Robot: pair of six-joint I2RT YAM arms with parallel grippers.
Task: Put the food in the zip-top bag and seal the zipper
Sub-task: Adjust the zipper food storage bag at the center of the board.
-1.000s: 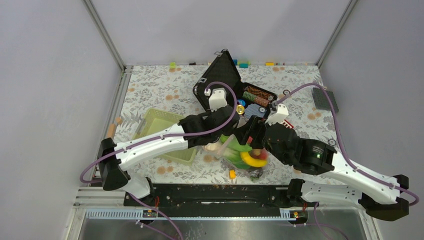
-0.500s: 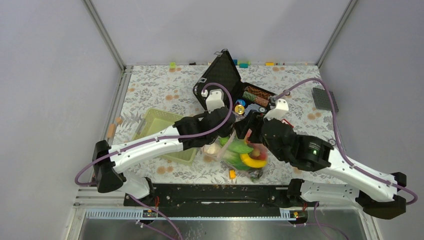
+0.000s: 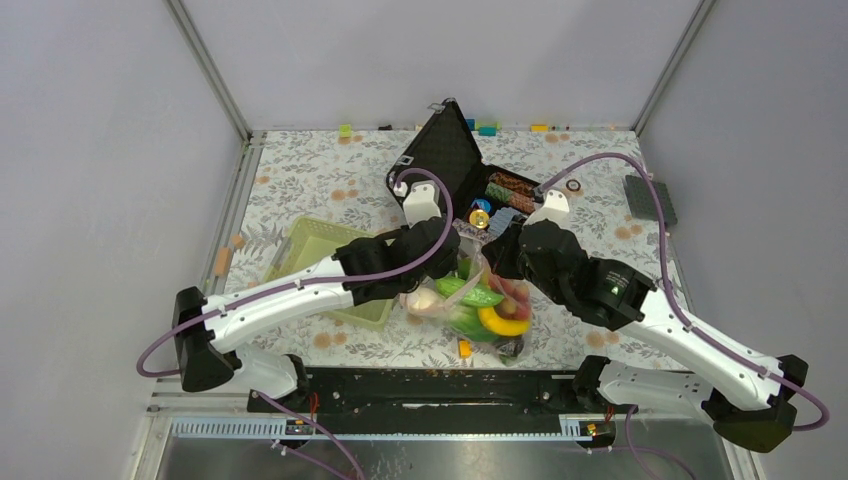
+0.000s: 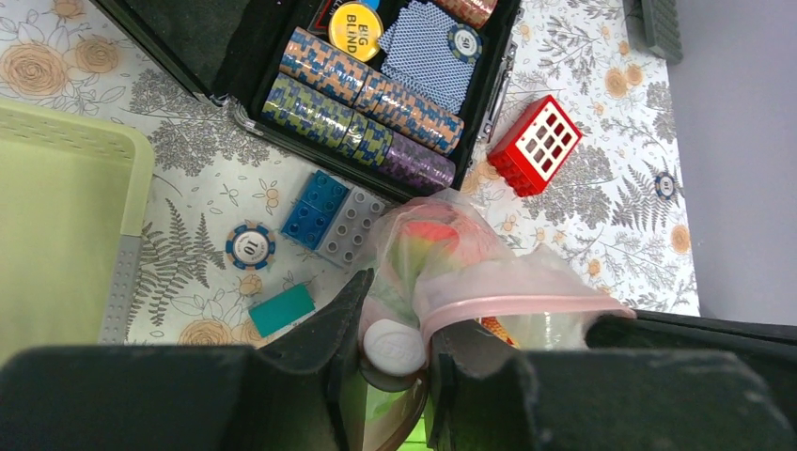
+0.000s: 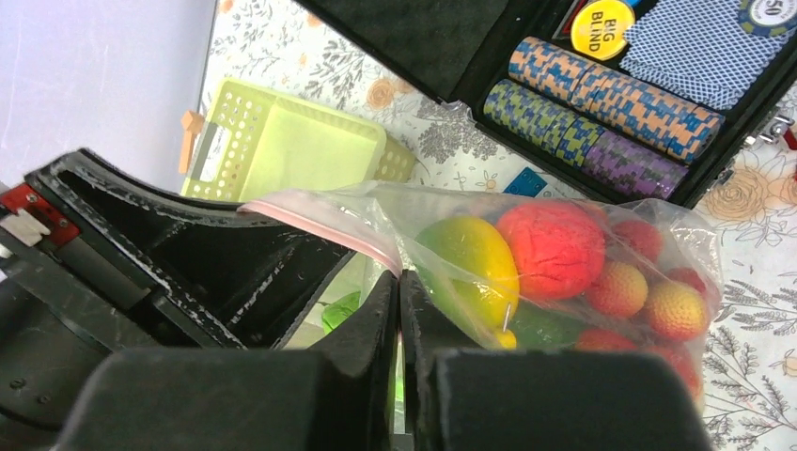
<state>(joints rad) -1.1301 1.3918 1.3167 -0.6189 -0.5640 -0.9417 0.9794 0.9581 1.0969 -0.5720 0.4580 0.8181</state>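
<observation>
right gripper (image 5: 398, 282) clenched on the zipper (image 5: 320, 224). left gripper (image 4: 399, 324) pinching the zip-top bag (image 4: 489, 282) at its mouth. food (image 5: 550, 246) inside bag, just beyond right fingertips. farther out: poker chips (image 5: 601, 113), green basket (image 5: 282, 141).

"BIG BLIND" on yellow disc (image 4: 356, 30)
</observation>
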